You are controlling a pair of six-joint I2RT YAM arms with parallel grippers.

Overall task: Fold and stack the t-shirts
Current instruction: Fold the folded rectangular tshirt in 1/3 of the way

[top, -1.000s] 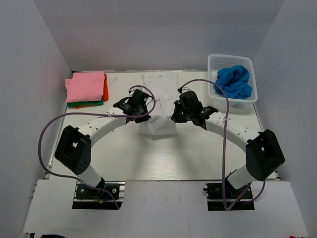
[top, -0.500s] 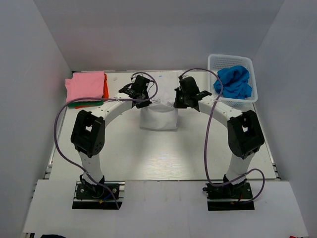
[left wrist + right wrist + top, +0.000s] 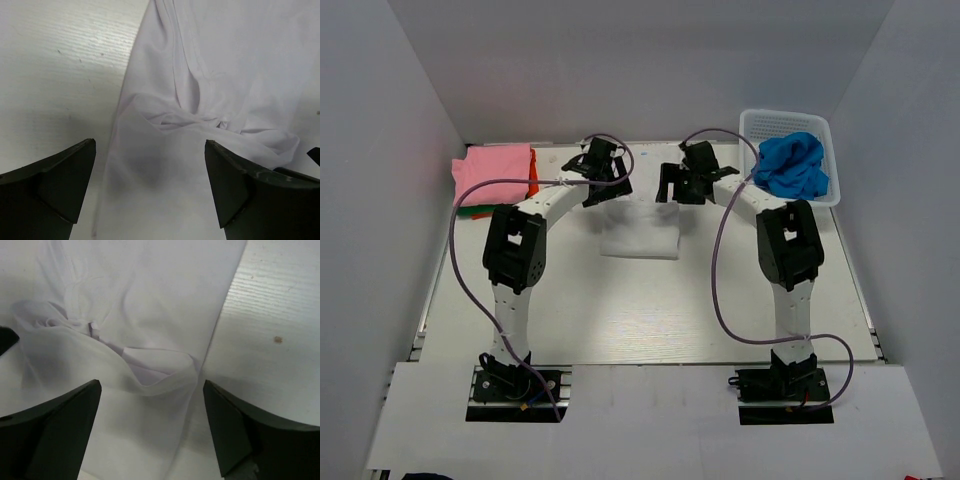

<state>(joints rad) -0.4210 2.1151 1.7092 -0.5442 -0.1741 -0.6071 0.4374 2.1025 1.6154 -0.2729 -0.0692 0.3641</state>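
Observation:
The white t-shirt (image 3: pixel 640 232) lies folded in the middle of the table, its doubled-over edge rumpled at the far side. My left gripper (image 3: pixel 603 184) hovers open over the shirt's far left part and holds nothing. In the left wrist view the white t-shirt (image 3: pixel 210 75) fills the space beneath the left gripper (image 3: pixel 150 172). My right gripper (image 3: pixel 682 186) hangs open over the far right part. In the right wrist view the right gripper (image 3: pixel 150 415) is over the white t-shirt (image 3: pixel 125 300), near its right edge. A blue t-shirt (image 3: pixel 792 165) sits bunched in the basket.
A folded pile stands at the back left, with a pink shirt (image 3: pixel 493 174) on top, an orange-red one (image 3: pixel 534 178) under it and a green one (image 3: pixel 470 211) lowest. The white lattice basket (image 3: pixel 785 118) is at the back right. Bare table (image 3: pixel 640 310) lies nearer the arm bases.
Both arms carried the white shirt's near edge toward the back, folding it over itself. Both grippers then opened and let the cloth go.

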